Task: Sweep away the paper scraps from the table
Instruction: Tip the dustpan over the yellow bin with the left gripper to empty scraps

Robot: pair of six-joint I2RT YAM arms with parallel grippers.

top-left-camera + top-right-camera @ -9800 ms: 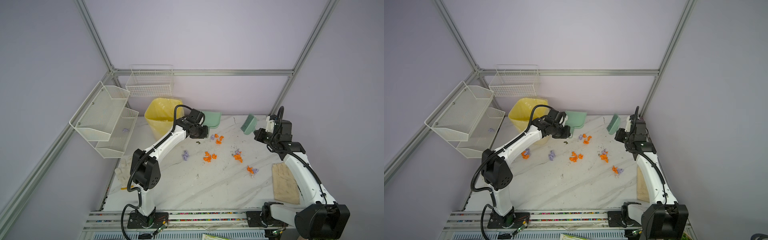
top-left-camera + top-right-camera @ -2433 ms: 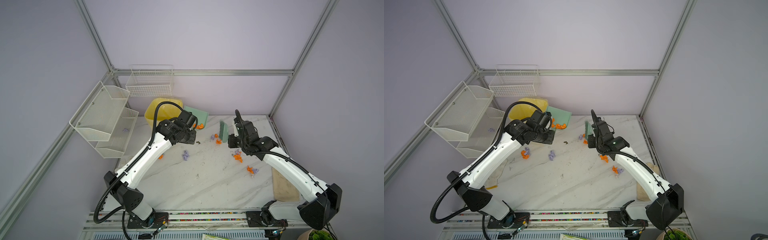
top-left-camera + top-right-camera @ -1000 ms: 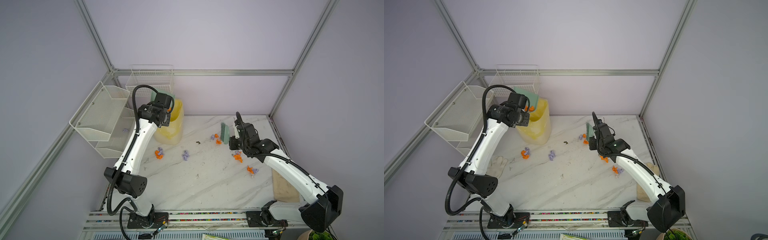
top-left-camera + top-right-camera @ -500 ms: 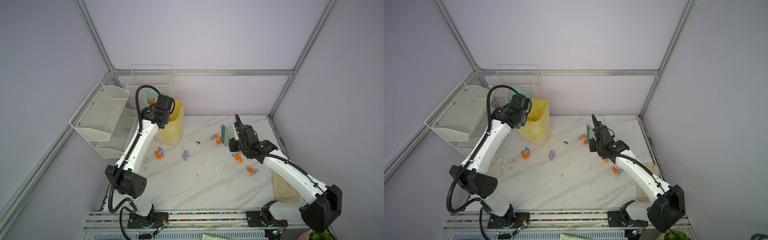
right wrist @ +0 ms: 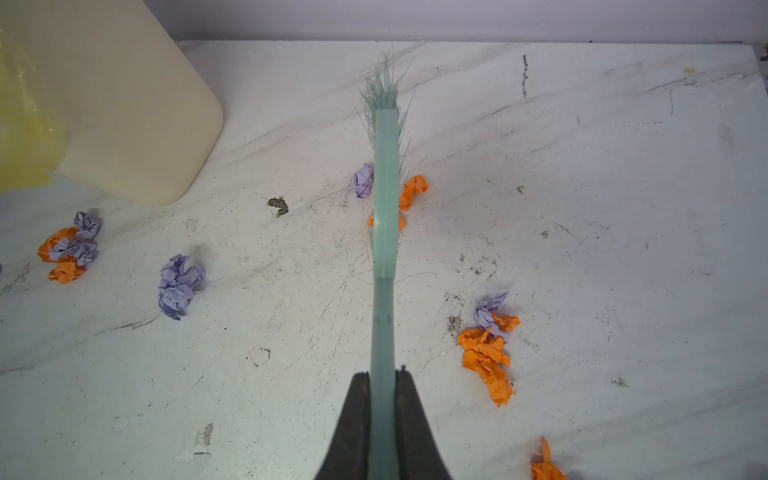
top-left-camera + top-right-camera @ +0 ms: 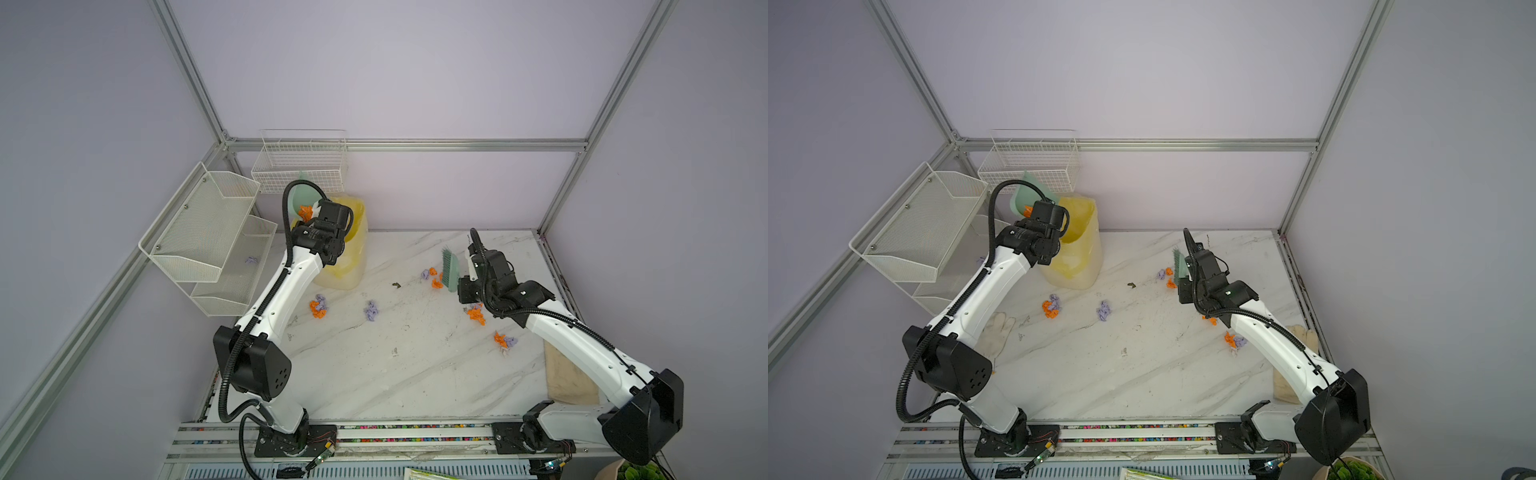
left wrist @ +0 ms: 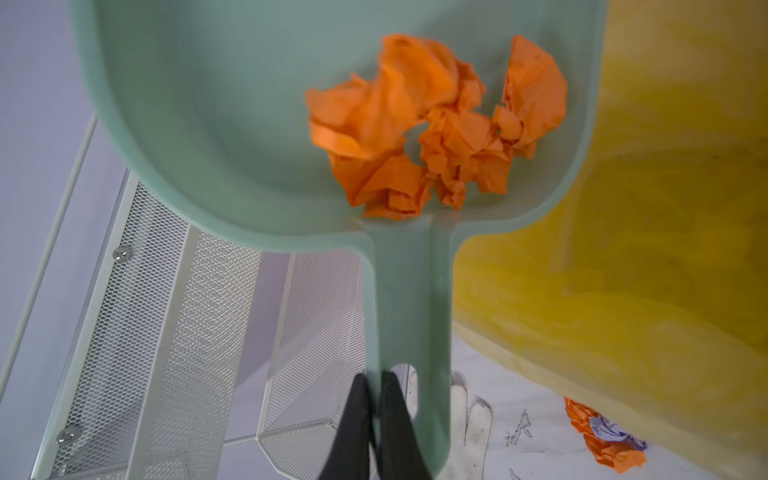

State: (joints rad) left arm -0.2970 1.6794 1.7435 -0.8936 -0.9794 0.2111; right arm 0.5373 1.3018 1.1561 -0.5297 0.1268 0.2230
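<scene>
My left gripper [image 7: 373, 376] is clamped on the handle of the green dustpan [image 7: 208, 124], crumpled bright orange paper scraps [image 7: 424, 124] piled inside. My right gripper [image 5: 382, 374] pinches the green brush [image 5: 384, 187]. In a top view, more wrinkly orange and lilac wads lie scattered on the marbled table [image 6: 415, 374], from nine to four o'clock of its middle.

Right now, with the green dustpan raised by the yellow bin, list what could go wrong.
The crumpled orange paper wads lie at the handle end of the pale green plastic dustpan, which seems beside the yellow-lined bin, not over it; tipping could spill them toward the white mesh shelves.
The left gripper pinches only the handle's edge; the pan may twist.
</scene>
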